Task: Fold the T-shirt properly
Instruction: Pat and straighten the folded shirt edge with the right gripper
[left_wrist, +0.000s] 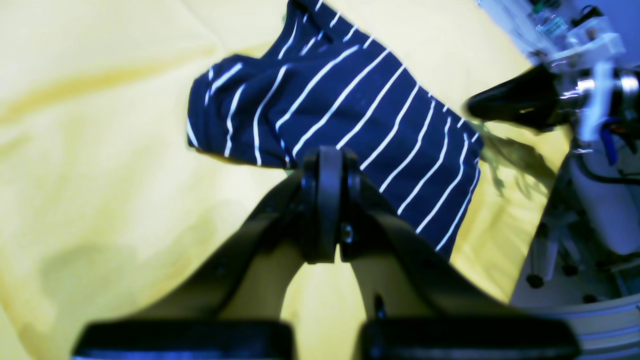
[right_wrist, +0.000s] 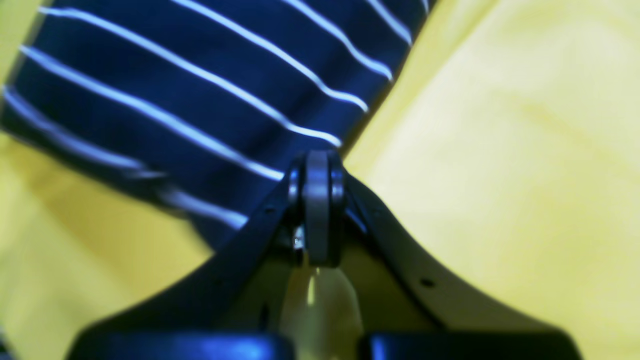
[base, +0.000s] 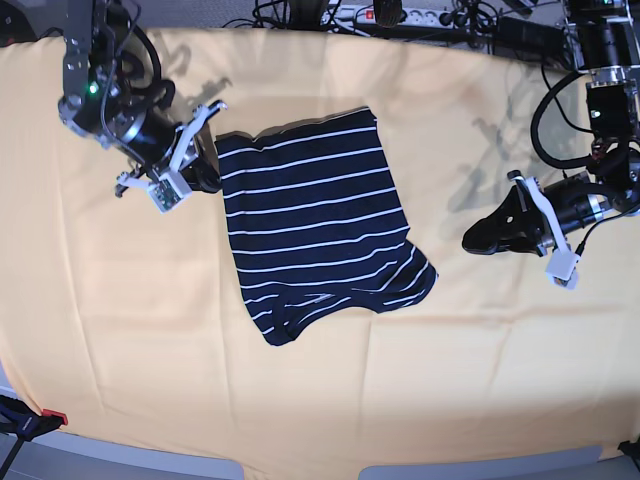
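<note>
The T-shirt (base: 315, 220) is dark navy with thin white stripes. It lies folded into a narrow shape in the middle of the yellow-orange cloth (base: 120, 330), with its lower end bunched. It also shows in the left wrist view (left_wrist: 340, 115) and the right wrist view (right_wrist: 200, 100). My right gripper (base: 205, 179) is shut, with its tip at the shirt's upper left edge (right_wrist: 317, 200). I cannot tell whether it pinches any cloth. My left gripper (base: 472, 243) is shut and empty, to the right of the shirt and apart from it (left_wrist: 327, 200).
The yellow-orange cloth covers the whole table and is wrinkled. Cables and a power strip (base: 400, 15) lie along the back edge. The table's front edge (base: 300, 468) runs along the bottom. The right arm's black finger (left_wrist: 510, 102) shows in the left wrist view.
</note>
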